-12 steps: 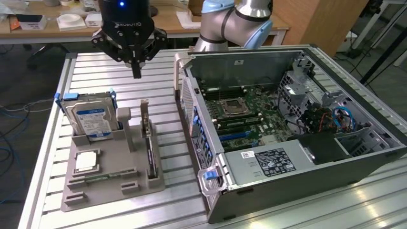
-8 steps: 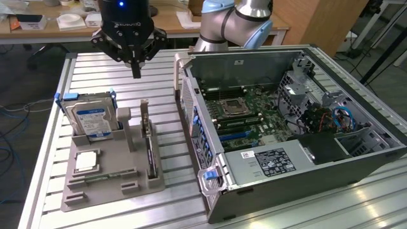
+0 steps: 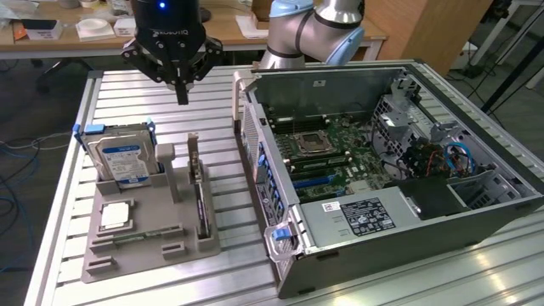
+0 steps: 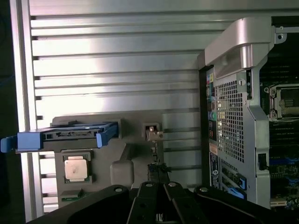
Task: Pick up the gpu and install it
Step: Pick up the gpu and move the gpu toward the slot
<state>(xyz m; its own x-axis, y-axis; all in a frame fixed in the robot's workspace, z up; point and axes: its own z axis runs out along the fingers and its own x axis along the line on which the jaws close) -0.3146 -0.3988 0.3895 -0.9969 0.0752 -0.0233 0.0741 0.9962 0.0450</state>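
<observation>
**Shut gripper (image 3: 181, 95) hangs above the graphics card (image 3: 200, 204)**

The gripper has its fingers pressed together and carries nothing. The graphics card stands on edge in a slot of the grey holder (image 3: 127, 264), probably so its top edge can be pinched from above. It sits below the gripper, apart from it, beside the open computer case (image 3: 259, 172)

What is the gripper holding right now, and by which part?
Nothing: the gripper hangs shut and empty above the table, apart from the gpu standing in its gray holder.
</observation>
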